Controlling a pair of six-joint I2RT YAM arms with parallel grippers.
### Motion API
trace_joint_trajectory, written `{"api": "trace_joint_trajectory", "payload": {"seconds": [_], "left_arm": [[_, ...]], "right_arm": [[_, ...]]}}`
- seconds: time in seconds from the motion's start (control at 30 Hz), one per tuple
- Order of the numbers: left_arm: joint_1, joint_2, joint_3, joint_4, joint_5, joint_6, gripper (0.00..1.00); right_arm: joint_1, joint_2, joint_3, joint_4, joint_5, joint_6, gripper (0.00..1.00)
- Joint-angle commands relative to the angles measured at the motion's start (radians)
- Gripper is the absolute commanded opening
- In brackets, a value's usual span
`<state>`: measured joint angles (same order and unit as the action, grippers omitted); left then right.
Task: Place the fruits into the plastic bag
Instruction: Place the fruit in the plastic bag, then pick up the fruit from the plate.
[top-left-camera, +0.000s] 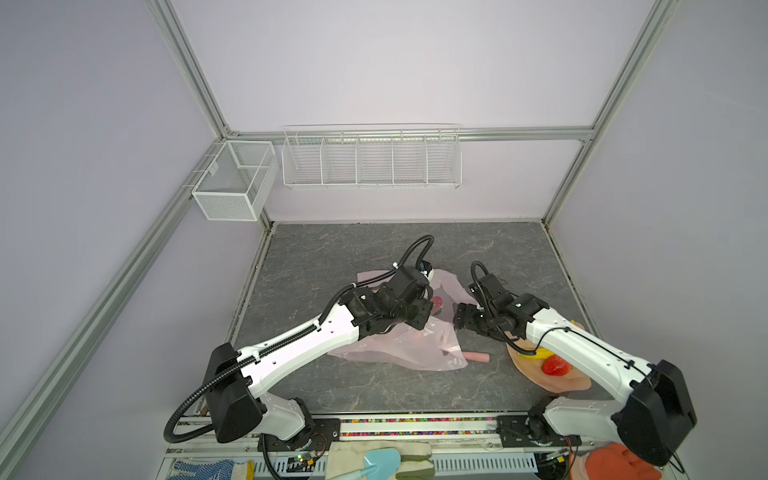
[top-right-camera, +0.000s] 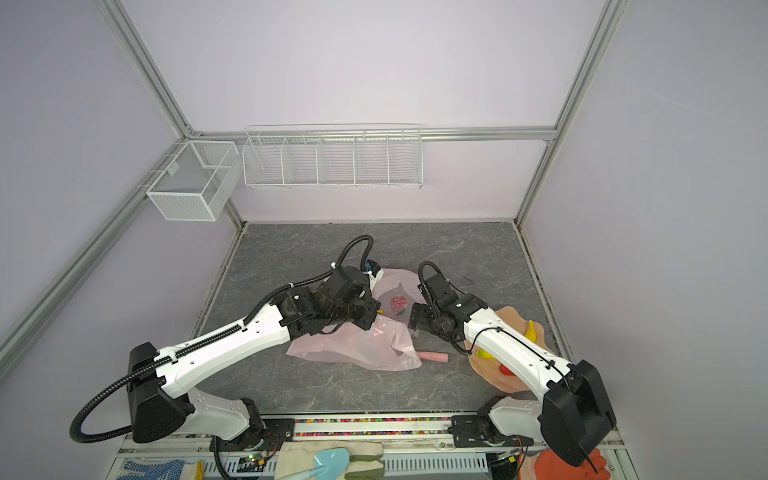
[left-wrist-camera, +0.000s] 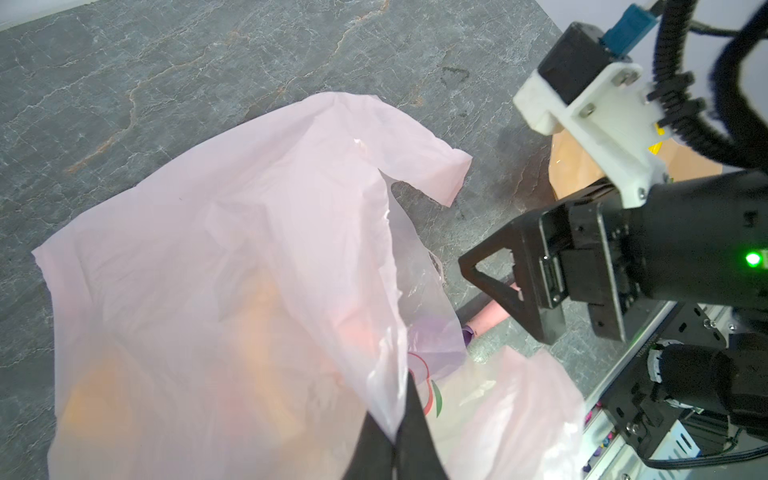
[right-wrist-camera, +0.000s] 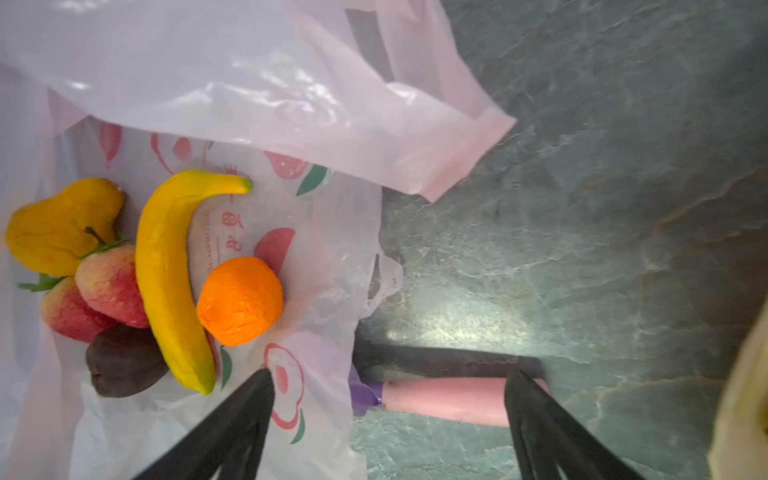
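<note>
The pale-pink plastic bag (top-left-camera: 399, 345) lies mid-table, and my left gripper (left-wrist-camera: 395, 415) is shut on its upper rim, lifting the mouth open. The right wrist view looks into the bag. Inside lie a yellow banana (right-wrist-camera: 166, 282), a round orange fruit (right-wrist-camera: 240, 301), two strawberries (right-wrist-camera: 110, 282), a yellow pear (right-wrist-camera: 54, 232) and a dark fruit (right-wrist-camera: 120, 361). My right gripper (right-wrist-camera: 390, 374) hangs open at the bag's mouth with nothing between its fingers. A strawberry (top-left-camera: 555, 365) and a banana (top-left-camera: 540, 354) rest on the tan plate (top-left-camera: 573, 380), partly hidden under my right arm.
A scoop's pink handle (right-wrist-camera: 444, 399) lies on the table just below my right gripper, its purple end under the bag. Wire baskets (top-left-camera: 372, 160) hang on the back wall. Gloves and a teal shovel (top-left-camera: 378, 461) lie beyond the front rail.
</note>
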<state>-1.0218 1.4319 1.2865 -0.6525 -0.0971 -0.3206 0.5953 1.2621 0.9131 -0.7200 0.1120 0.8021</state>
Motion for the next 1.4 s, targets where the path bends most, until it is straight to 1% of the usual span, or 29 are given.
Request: {"api": "trace_joint_trajectory", "payload": {"seconds": [0.0, 0.17, 0.27, 0.37, 0.6, 0.73, 1.0, 1.1, 1.23, 1.37], "left_arm": [[-0.004, -0.015, -0.010, -0.001, -0.003, -0.003, 0.00], [-0.004, -0.015, -0.013, 0.001, 0.000, -0.003, 0.00], [-0.004, -0.016, -0.013, 0.002, -0.001, -0.003, 0.00], [-0.004, -0.016, -0.015, 0.003, 0.002, -0.003, 0.00], [-0.004, -0.013, -0.011, 0.004, 0.006, -0.002, 0.00], [-0.004, -0.011, -0.008, 0.002, 0.010, -0.002, 0.00], [-0.004, -0.010, -0.004, -0.003, 0.010, -0.001, 0.00], [-0.004, -0.008, -0.001, -0.002, 0.013, 0.000, 0.00], [-0.004, -0.003, 0.005, -0.008, 0.014, 0.002, 0.00], [-0.004, 0.000, 0.003, -0.004, 0.016, 0.002, 0.00]], "right_arm": [[-0.019, -0.027, 0.027, -0.115, 0.088, 0.025, 0.89], [-0.056, -0.054, 0.029, -0.199, 0.158, 0.032, 0.91], [-0.091, -0.076, 0.034, -0.292, 0.228, 0.036, 0.91], [-0.150, -0.102, 0.024, -0.352, 0.269, 0.029, 0.91], [-0.344, -0.182, -0.028, -0.410, 0.303, -0.026, 0.93], [-0.479, -0.192, -0.086, -0.426, 0.292, -0.048, 0.94], [-0.647, -0.179, -0.115, -0.397, 0.264, -0.049, 0.97], [-0.717, -0.173, -0.128, -0.378, 0.248, -0.060, 1.00], [-0.814, -0.145, -0.130, -0.359, 0.198, -0.092, 0.98], [-0.874, -0.124, -0.138, -0.338, 0.163, -0.107, 0.94]]}}
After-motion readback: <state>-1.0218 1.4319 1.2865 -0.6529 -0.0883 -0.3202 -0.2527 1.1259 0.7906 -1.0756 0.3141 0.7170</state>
